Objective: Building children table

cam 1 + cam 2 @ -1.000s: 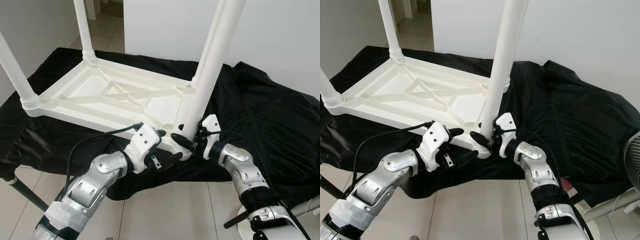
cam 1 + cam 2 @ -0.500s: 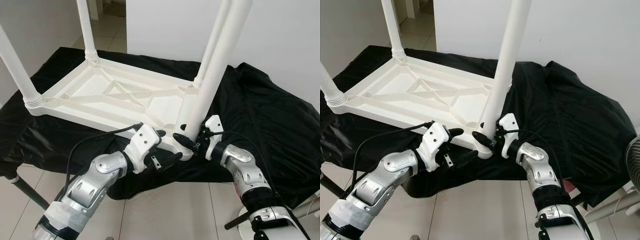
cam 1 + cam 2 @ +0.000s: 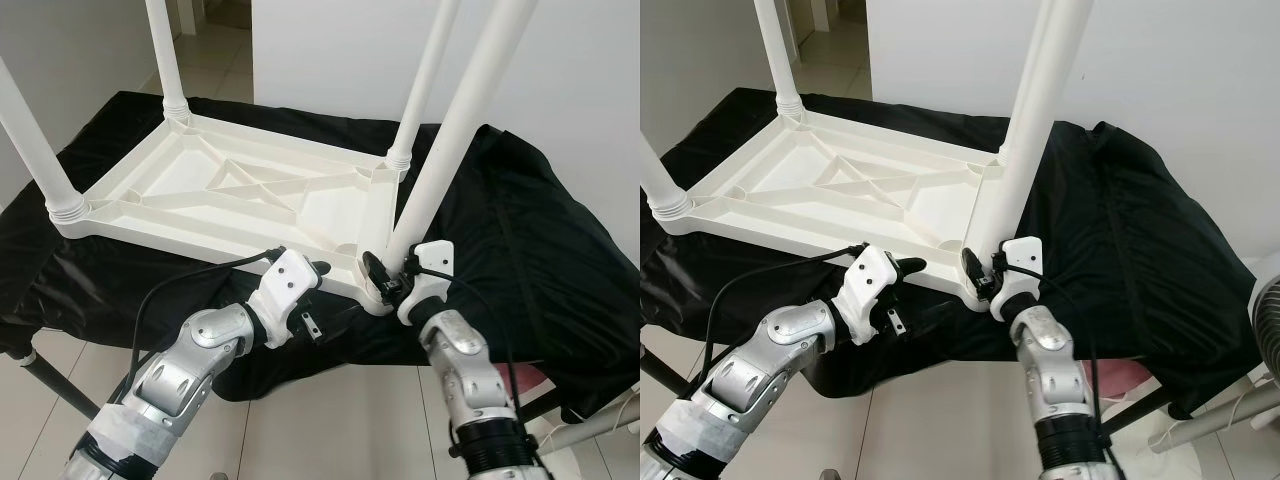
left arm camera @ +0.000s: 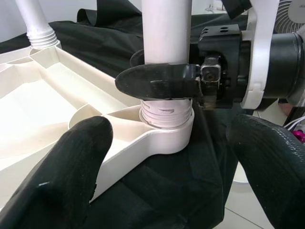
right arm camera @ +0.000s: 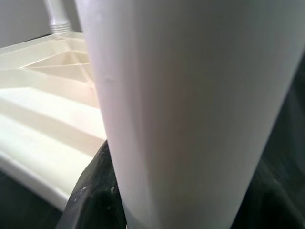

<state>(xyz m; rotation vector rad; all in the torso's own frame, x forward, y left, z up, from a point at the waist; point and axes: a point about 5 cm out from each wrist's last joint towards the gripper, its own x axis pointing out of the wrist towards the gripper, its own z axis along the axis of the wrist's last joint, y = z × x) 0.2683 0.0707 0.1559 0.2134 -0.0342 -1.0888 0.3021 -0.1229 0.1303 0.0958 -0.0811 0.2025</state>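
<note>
A white plastic table (image 3: 200,195) lies upside down on a black cloth (image 3: 540,230), with three white legs standing in its corners. A fourth leg (image 3: 455,140) leans up and to the right from the near right corner socket (image 4: 164,131), where its threaded end sits. My right gripper (image 3: 385,280) is shut on this leg just above the socket. My left gripper (image 3: 325,290) is open at the table's front edge, just left of that corner. Its fingers (image 4: 71,167) point toward the socket without touching the leg.
The cloth-covered surface ends just in front of the table, with tiled floor below. A white fan (image 3: 1265,320) and a pink object (image 3: 525,380) are at the lower right. A dark stand leg (image 3: 60,385) slants at the lower left. A white wall rises behind.
The held leg's base has shifted right into the corner socket and its top leans further right. My right forearm has swung in beneath it. The left gripper has hardly moved.
</note>
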